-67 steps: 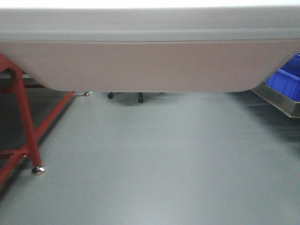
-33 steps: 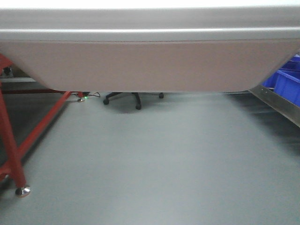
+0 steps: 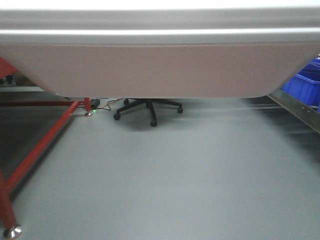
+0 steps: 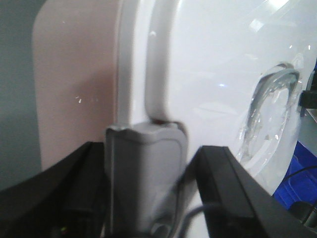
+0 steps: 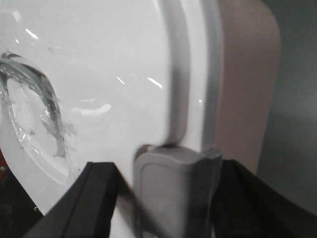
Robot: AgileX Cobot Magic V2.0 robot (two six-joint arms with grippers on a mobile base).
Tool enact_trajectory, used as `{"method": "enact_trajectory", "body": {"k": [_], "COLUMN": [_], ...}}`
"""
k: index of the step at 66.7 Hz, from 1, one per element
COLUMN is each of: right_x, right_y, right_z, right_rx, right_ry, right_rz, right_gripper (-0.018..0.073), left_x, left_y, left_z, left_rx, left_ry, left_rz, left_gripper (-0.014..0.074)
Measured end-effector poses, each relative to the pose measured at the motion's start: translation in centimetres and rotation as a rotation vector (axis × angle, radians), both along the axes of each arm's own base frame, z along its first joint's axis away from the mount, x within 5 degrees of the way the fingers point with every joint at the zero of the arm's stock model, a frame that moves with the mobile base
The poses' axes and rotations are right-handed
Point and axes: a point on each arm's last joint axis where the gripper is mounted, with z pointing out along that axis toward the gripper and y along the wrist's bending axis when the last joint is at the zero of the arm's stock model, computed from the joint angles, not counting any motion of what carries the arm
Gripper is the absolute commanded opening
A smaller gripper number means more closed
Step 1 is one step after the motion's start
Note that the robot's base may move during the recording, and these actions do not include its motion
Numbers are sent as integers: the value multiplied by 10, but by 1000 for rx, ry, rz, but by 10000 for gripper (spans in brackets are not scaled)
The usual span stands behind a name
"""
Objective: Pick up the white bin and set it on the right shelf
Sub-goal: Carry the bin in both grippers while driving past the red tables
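— Hanging high across the front view, white bin (image 3: 160, 70), clear off the floor (image 3: 175, 180). Clamped at both ends: left claw (image 4: 151, 173) closed on one grey latch (image 4: 141, 153), right claw (image 5: 168, 191) closed on the other.

— Grabbed, then. Yet to be placed: right shelf (image 3: 296, 108) off at the right edge, blue crates (image 3: 303, 88) just behind its rail.

— Red-framed stand (image 3: 46, 141) left, office chair (image 3: 148, 107) ahead; seemingly nothing barring the way.
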Motion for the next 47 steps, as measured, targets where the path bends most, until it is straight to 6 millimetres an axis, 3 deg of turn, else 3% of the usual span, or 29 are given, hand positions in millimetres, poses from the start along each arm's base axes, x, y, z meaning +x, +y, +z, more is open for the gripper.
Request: {"method": "enact_trajectory", "body": {"k": [47], "right_x": [0], "right_y": [0], "right_z": [0], "right_rx": [0], "right_ry": [0], "right_rz": [0], "right_gripper": [444], "left_x": [0], "left_y": [0], "left_z": [0], "left_rx": [0], "left_ry": [0], "left_rz": [0], "left_gripper": [241]}}
